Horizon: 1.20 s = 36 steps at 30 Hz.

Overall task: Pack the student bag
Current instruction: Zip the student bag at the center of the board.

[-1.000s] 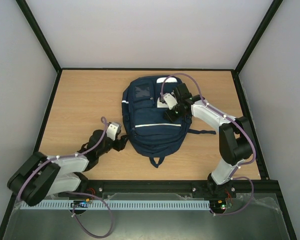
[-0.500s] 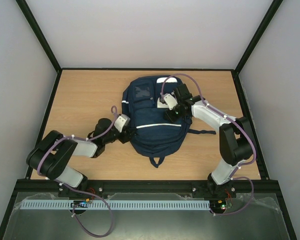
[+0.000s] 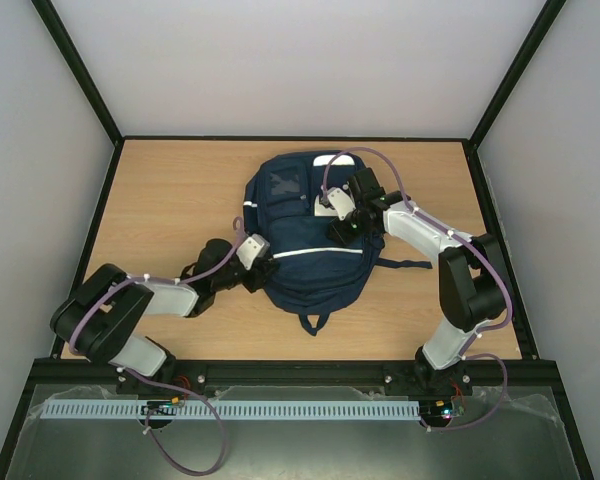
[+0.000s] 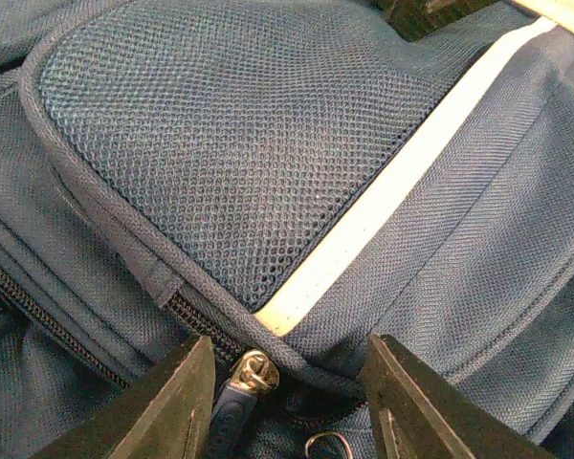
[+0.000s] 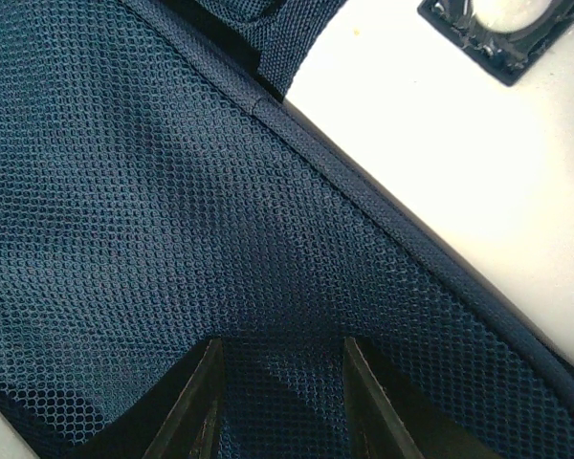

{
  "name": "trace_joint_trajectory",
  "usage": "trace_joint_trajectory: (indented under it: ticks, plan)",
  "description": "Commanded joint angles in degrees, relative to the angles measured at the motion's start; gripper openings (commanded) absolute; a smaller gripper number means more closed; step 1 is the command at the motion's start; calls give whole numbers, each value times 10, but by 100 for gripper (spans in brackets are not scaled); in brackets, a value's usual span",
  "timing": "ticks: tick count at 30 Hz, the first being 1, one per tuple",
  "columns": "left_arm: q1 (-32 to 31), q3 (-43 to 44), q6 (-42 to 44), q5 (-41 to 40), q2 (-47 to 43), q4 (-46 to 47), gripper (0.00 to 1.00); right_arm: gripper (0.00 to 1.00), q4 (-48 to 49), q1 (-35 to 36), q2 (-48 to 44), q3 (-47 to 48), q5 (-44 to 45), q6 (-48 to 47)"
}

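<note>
The student bag [image 3: 305, 235], navy with white stripes, lies flat mid-table with its top loop toward me. My left gripper [image 3: 255, 262] is at the bag's left side. In the left wrist view it [image 4: 287, 387] is open, and its fingers [image 4: 172, 406] straddle a brass zipper slider with a navy pull [image 4: 247, 375] below the white stripe [image 4: 392, 186]. My right gripper [image 3: 342, 225] rests on the bag's upper right part. In the right wrist view its fingers [image 5: 196, 406] stand apart over the bag's navy mesh [image 5: 172, 210].
A white flat thing [image 3: 335, 160] peeks out at the bag's far end; it also shows as a white surface in the right wrist view [image 5: 459, 163]. A dark strap [image 3: 405, 264] trails right of the bag. Black frame rails edge the wooden table [image 3: 160, 190].
My left gripper has moved right and up to the bag's left side, onto the zipper. The right arm and the bag have not moved.
</note>
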Motion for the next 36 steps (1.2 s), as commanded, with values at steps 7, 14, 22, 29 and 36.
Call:
trace_joint_trajectory:
  ticks: [7, 14, 22, 29, 36]
  plan:
    - [-20, 1, -7, -65, -19, -74, 45, 36, -35, -3, 13, -22, 12, -5]
    - [-20, -2, -39, -73, -34, -96, 28, 36, -34, -3, 14, -22, 13, -5]
    - [-24, -3, -63, -103, -42, -114, 24, 36, -36, -3, 16, -22, 13, -5]
    - [-52, 1, -84, -148, -43, -149, 22, 36, -36, -3, 13, -23, 15, -6]
    - [-66, -8, -95, -174, -73, -154, 8, 36, -35, -3, 12, -23, 17, -6]
